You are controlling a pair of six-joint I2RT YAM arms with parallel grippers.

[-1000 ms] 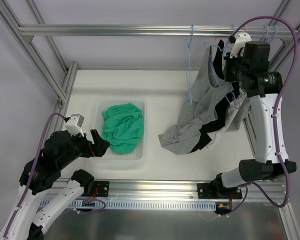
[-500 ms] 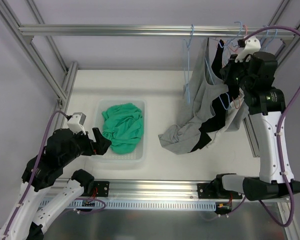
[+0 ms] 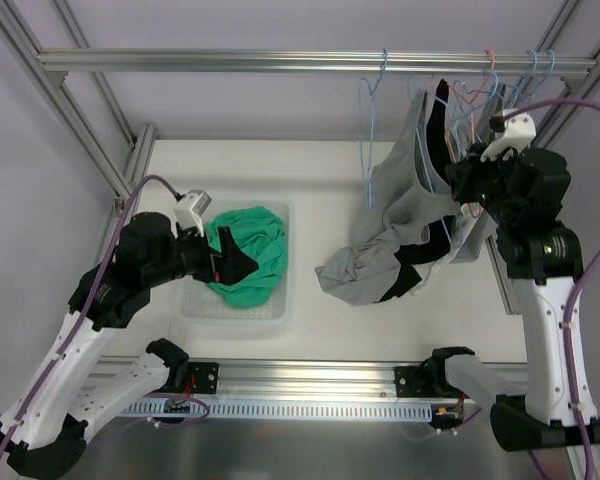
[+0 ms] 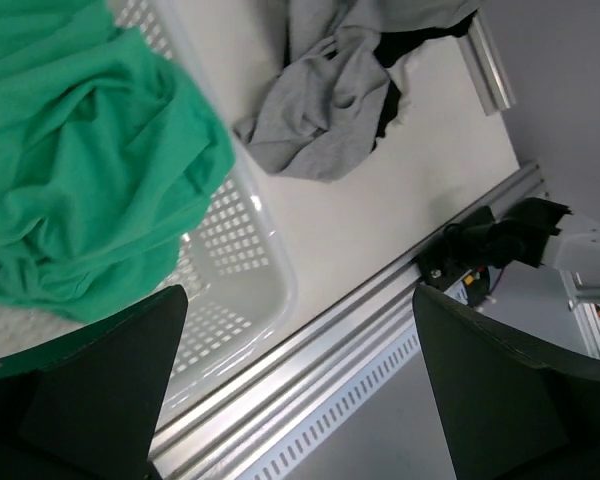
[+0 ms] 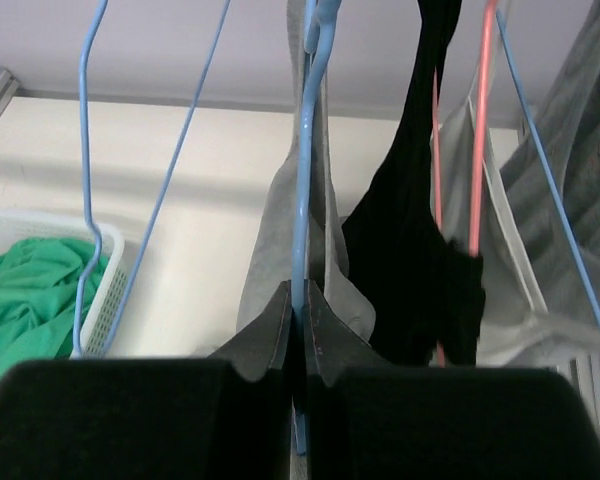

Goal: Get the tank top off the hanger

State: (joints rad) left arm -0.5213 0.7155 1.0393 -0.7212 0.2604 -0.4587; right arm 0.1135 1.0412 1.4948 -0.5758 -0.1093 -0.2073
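A grey tank top (image 3: 400,215) hangs on a blue hanger (image 5: 302,150) at the back right, and its lower part lies bunched on the table (image 3: 365,275). My right gripper (image 5: 302,300) is shut on the blue hanger's wire, with grey fabric (image 5: 265,260) draped on both sides of it. In the top view the right gripper (image 3: 463,187) is just below the rail (image 3: 280,60). I cannot tell whether the hanger's hook is on the rail. My left gripper (image 3: 235,265) is open and empty over the basket; in the left wrist view (image 4: 295,400) it is spread wide.
A white basket (image 3: 280,215) at centre left holds a green garment (image 3: 245,250). A black top (image 5: 420,260) hangs on a pink hanger (image 5: 477,120) right of the grey one. An empty blue hanger (image 3: 370,130) hangs to the left. More hangers crowd the rail's right end.
My left arm has swung right and now reaches over the basket. My right arm has moved toward the front, away from the rail, still gripping the hanger.
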